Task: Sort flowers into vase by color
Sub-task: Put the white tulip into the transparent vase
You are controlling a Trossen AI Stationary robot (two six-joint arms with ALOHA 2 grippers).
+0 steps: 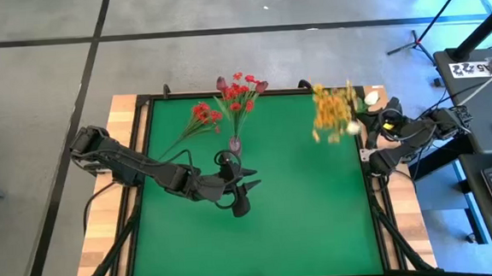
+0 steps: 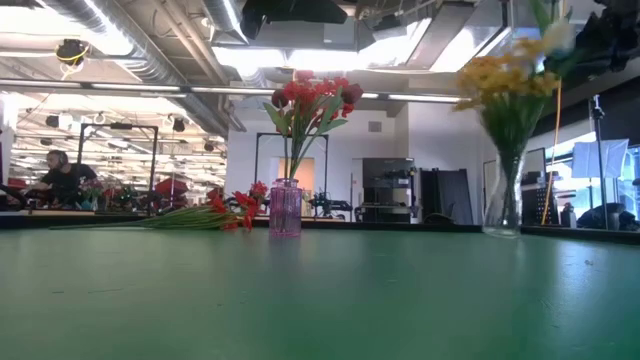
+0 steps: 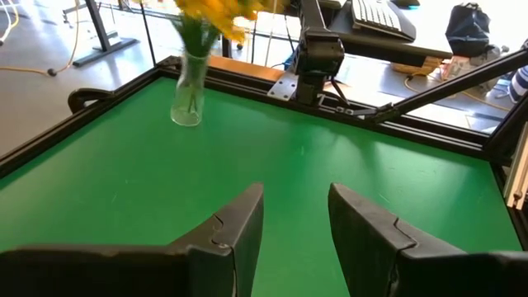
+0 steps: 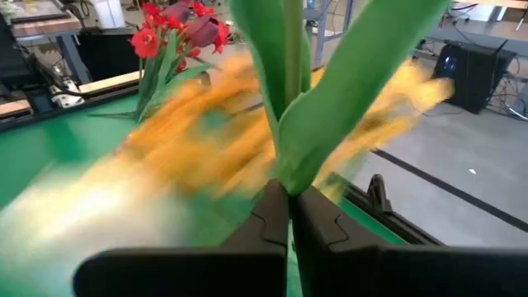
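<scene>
High view shows you a green table mat [image 1: 260,223]. The left gripper [image 1: 242,192] hovers near the middle, just below a small pink glass vase [image 1: 234,144] holding red clustered sprays and maroon buds [image 1: 240,91]. One loose red spray on a long green stem [image 1: 195,124] lies flat beside that vase, its stem running diagonally down-left; the left arm is the nearer one to it. At the right edge, the right gripper [image 1: 367,129] sits against the yellow-orange sprays [image 1: 333,111].

Low view shows you the loose red spray [image 2: 205,216] lying just left of the pink vase [image 2: 285,210], and a clear glass vase [image 2: 502,200] holding yellow blooms at right. The right gripper appears at the top right.

Left wrist view shows you the left fingers [image 3: 239,235] parted and empty over bare mat.

Right wrist view shows you the right gripper [image 4: 290,219] clenched on a green leafy stem [image 4: 290,91]; its flower head is cut off, and the yellow blooms behind are blurred.
</scene>
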